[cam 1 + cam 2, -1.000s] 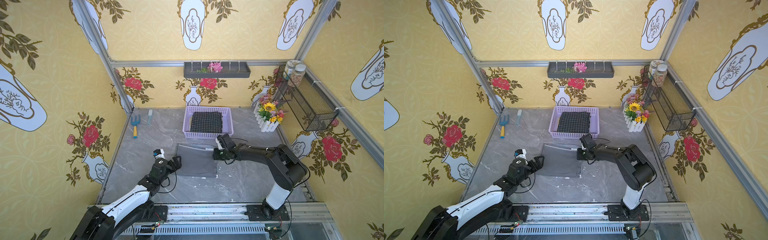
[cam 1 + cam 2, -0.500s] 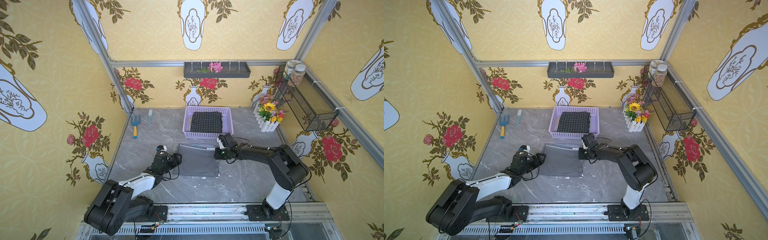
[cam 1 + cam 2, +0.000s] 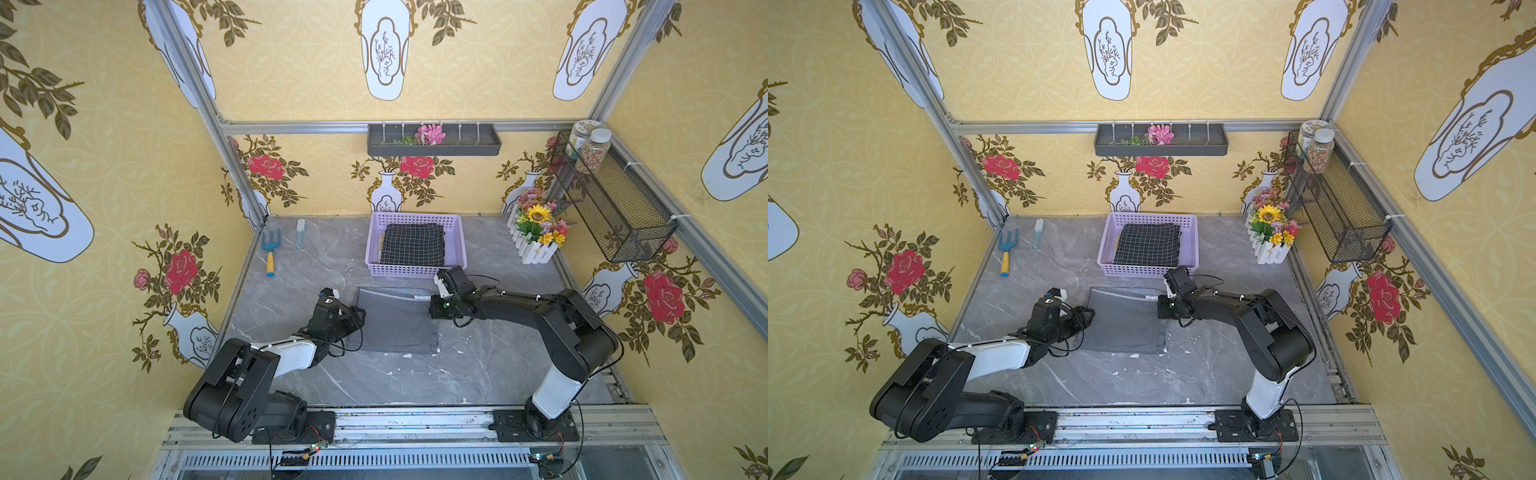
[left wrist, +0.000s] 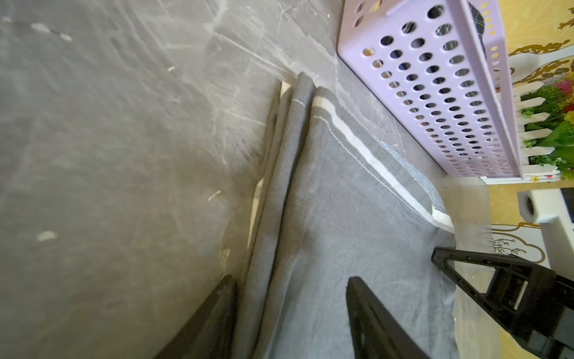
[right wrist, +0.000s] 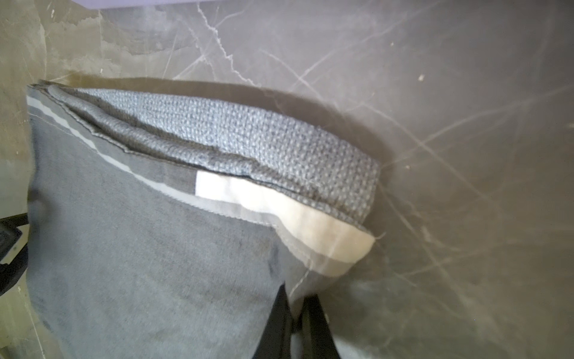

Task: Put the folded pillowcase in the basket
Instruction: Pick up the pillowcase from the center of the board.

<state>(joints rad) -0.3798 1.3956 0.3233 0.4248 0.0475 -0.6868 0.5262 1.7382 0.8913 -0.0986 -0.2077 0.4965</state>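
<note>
The folded pillowcase (image 3: 395, 322) (image 3: 1125, 322) is grey with a white strip and lies flat on the table, just in front of the lavender basket (image 3: 415, 272) (image 3: 1144, 270). My left gripper (image 3: 360, 316) (image 3: 1090, 316) is low at its left edge. In the left wrist view its jaws (image 4: 290, 279) stand apart, straddling the folded edge of the pillowcase (image 4: 341, 202), with the basket (image 4: 435, 93) beyond. My right gripper (image 3: 434, 309) (image 3: 1163, 309) is at the right edge. The right wrist view shows it (image 5: 296, 293) shut, pinching the pillowcase (image 5: 155, 264).
A black checked cloth (image 3: 413, 245) lies in the basket. A blue hand fork (image 3: 270, 249) and a brush (image 3: 299, 235) lie at the back left. A white flower box (image 3: 536, 237) stands back right, under a black wire rack (image 3: 615, 199). A dark grey tray (image 3: 432, 141) hangs on the back wall.
My left arm has come down low and slid its gripper onto the pillowcase's left edge, and its jaws have narrowed. The right gripper has kept its hold and place.
</note>
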